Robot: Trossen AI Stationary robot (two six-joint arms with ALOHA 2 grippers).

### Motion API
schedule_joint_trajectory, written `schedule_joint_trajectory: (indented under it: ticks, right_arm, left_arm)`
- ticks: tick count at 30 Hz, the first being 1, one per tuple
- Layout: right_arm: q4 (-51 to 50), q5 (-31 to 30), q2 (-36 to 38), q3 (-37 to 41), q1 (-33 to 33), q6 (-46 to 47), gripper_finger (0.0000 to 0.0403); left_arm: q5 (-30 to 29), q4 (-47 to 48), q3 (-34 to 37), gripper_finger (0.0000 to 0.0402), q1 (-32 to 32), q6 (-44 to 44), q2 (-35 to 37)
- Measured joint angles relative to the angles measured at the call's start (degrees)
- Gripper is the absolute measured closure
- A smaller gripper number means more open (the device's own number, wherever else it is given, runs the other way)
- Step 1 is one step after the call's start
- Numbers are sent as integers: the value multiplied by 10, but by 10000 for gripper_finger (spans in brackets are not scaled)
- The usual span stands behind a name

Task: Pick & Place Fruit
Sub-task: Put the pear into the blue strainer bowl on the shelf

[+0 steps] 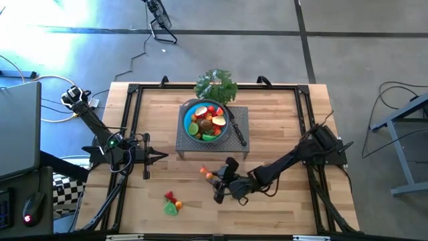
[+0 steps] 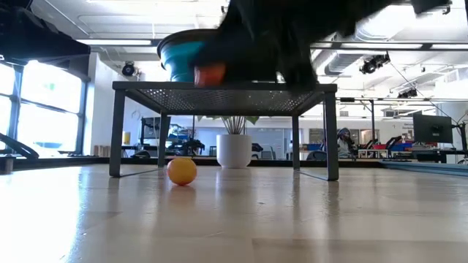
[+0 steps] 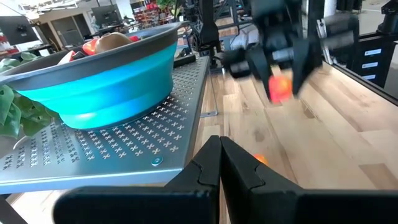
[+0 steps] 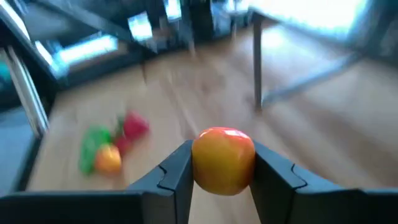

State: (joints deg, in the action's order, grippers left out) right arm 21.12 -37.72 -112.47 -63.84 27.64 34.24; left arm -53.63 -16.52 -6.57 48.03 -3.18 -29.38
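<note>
Wooden table (image 1: 281, 207) with a black frame, grey concrete floor around it; perforated metal stand (image 1: 187, 142) sits mid-table toward the far edge, blue bowl (image 1: 188, 114) on top, filled with small toy fruits (image 1: 208, 122); black-handled knife (image 1: 238, 132) lies on the stand just beside the bowl; leafy green bunch (image 1: 217, 85) touches the bowl's far side.

Right gripper (image 4: 222, 171) is out over the table in front of the stand, near its front edge; fingers closed partway on a round orange-yellow fruit (image 4: 223, 159), one finger against each side, fruit off the table; same fruit shows from the left wrist as an orange blob (image 3: 280, 88) between dark fingers.

Loose fruit on the table: red, green and orange pieces (image 1: 172, 203) clustered near the front-left, well apart from the stand; small orange ball (image 2: 181, 171) visible from the low view on the table by the stand's legs.

Left gripper (image 1: 162, 157) waits at the left of the table, tip pointing toward the stand; fingers fully together, holding nothing.
</note>
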Motion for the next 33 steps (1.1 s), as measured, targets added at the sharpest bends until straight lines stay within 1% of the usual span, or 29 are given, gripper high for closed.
schedule_joint_trajectory:
  ticks: [7, 12, 16, 18, 21, 27, 30, 33]
  right_arm:
    - [3, -64, 88, -1, 2, -76, 283]
    - [9, -110, 135, -1, -9, -142, 283]
    - [9, -115, 157, -1, -36, -193, 285]
    - [13, -113, 163, -1, -57, -197, 282]
    - [-6, -110, 171, -1, -90, -197, 283]
    - [-25, -65, 171, -1, -151, -180, 282]
    - [-60, -53, 172, -1, -168, -147, 275]
    - [-64, -53, 172, -1, -172, -150, 264]
  left_arm:
    - [0, 0, 0, 401, 0, 0, 0]
    - [0, 0, 0, 401, 0, 0, 0]
    - [0, 0, 0, 401, 0, 0, 0]
    - [0, -1, 0, 401, 0, 0, 0]
    - [0, -1, 0, 401, 0, 0, 0]
    - [0, 0, 0, 401, 0, 0, 0]
    - [0, 0, 0, 401, 0, 0, 0]
    - [0, 0, 0, 401, 0, 0, 0]
